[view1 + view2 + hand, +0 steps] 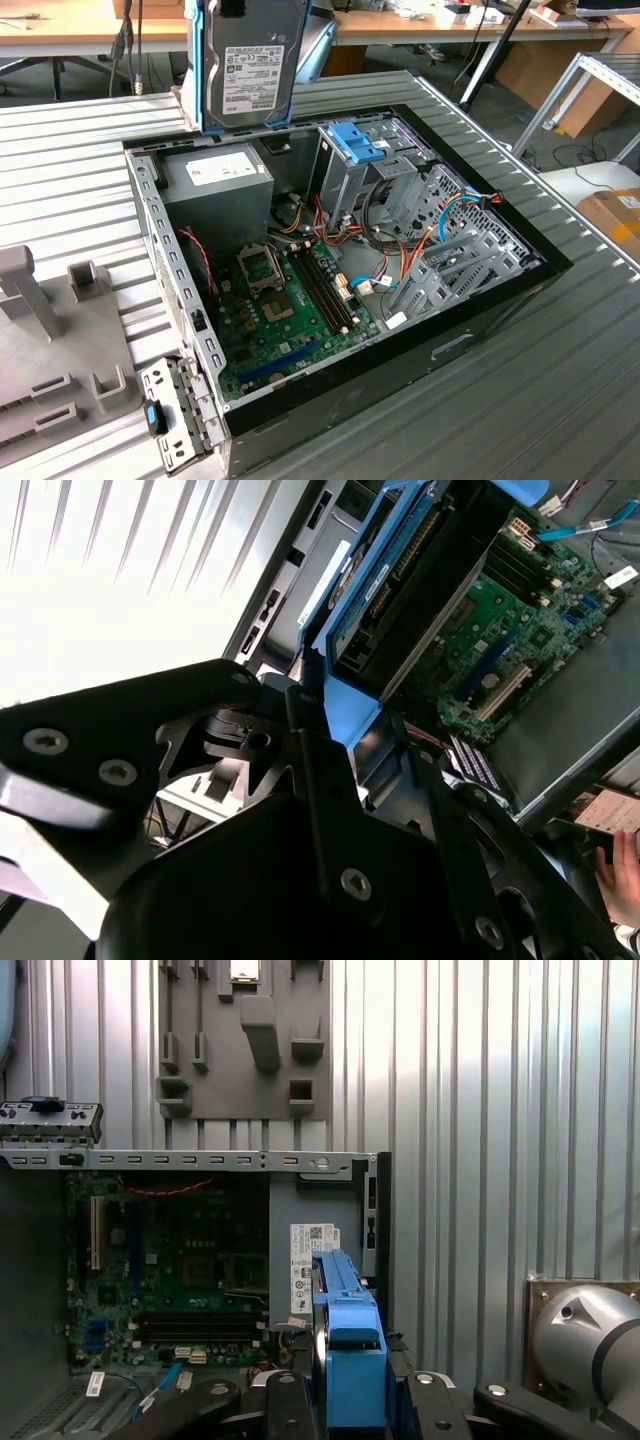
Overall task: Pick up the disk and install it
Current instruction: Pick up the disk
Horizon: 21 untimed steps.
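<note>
The disk [250, 70], a grey drive with a white label and blue rails, hangs upright above the back edge of the open computer case [540, 265]. It sits just over the grey power-supply box [215, 185]. My gripper [232, 8] is shut on its upper end. In both wrist views the black fingers [290, 1400] clamp the blue carrier [355, 1360], with the disk [400, 570] pointing down towards the green motherboard [520, 630]. The upright metal cage with a blue latch [355, 140] stands to the exterior view's right of the disk.
The case lies on a ribbed metal table [560, 400]. A grey fixture plate [50, 350] and a loose metal bracket [175, 410] lie at the exterior view's left. Cables [440, 230] cross the case interior. A person's hand [620, 875] shows in the second wrist view.
</note>
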Each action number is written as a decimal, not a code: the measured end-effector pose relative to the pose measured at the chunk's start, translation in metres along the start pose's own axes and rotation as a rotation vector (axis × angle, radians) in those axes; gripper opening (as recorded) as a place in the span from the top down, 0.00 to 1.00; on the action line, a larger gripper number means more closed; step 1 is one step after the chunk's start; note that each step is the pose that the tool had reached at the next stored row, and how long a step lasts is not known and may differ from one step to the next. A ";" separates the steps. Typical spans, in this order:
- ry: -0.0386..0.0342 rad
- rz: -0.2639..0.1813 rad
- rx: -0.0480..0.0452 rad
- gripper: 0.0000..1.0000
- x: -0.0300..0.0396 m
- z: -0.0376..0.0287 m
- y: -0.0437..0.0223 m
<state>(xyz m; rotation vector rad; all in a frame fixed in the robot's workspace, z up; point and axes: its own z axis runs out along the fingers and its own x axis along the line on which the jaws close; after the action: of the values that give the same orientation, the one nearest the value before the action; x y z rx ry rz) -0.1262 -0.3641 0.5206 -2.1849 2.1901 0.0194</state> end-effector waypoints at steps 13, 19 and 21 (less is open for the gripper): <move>0.0001 0.000 -0.0001 0.64 0.0175 -0.0003 -0.0059; 0.0000 0.000 0.0000 0.64 0.0191 0.0006 -0.0284; 0.0001 0.000 0.0000 0.64 0.0197 0.0008 -0.0323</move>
<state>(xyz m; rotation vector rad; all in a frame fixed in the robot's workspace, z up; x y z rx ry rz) -0.0939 -0.3838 0.5198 -2.1849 2.1902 0.0194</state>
